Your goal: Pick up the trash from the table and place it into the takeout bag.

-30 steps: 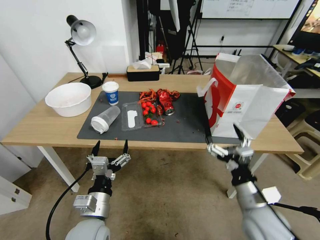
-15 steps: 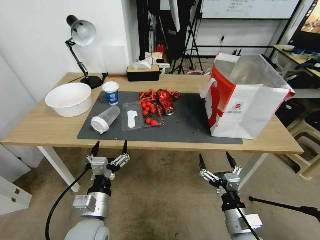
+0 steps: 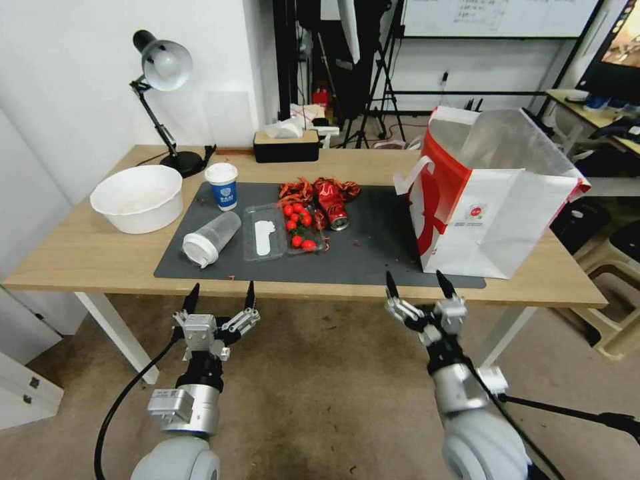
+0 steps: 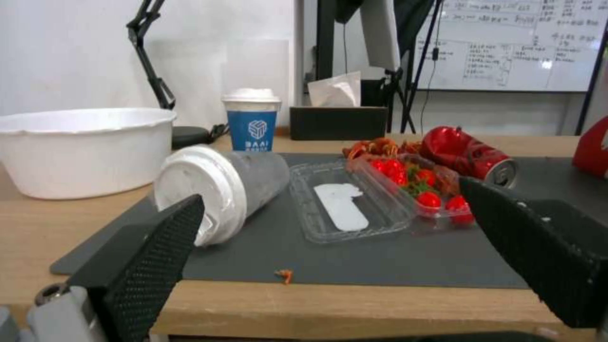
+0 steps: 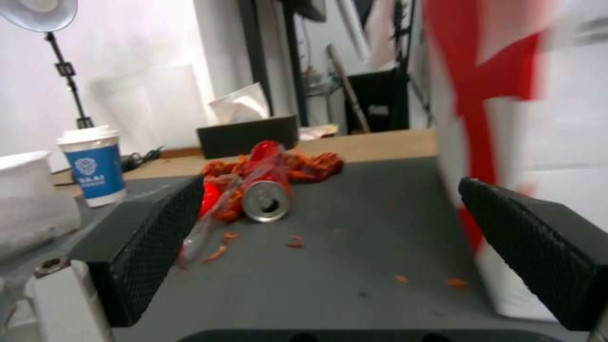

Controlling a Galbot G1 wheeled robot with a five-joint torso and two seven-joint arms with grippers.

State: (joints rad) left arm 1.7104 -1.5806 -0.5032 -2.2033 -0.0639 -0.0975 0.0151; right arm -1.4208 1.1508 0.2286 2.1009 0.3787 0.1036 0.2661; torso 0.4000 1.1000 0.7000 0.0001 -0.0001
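- Nearest the robot, the left claw [image 3: 221, 295] hangs above table height just off the desk's front edge, in front of the mat's left end, with its fingers spread wide and nothing between them.
- The right claw [image 3: 414, 285] sits at the front edge too, just before the takeout bag's near corner, jaws wide apart and empty.
- The desk [image 3: 80, 257] carries a dark grey mat [image 3: 373, 257] across its middle.
- Near the mat's front left, a clear white-lidded cup [image 3: 211, 238] lies on its side, lid toward the robot.
- Just right of it is a clear plastic tray [image 3: 267, 233] lying open, with small red tomatoes [image 3: 298, 225] in its right half.
- Touching the tray's far right side, a crushed red can [image 3: 333, 205] lies with its open end facing the robot, among red scraps [image 3: 297, 190].
- A white blue-logo paper cup [image 3: 222, 186] stands upright at the mat's far left corner.
- Left of the mat, a pale round bowl [image 3: 137, 197] rests on the bare wood.
- The takeout bag [image 3: 497, 200] stands upright on the right side of the desk, mouth open, its foil lining visible.
- At the far edge stand a black tissue box [image 3: 287, 146] and a desk lamp [image 3: 162, 100].
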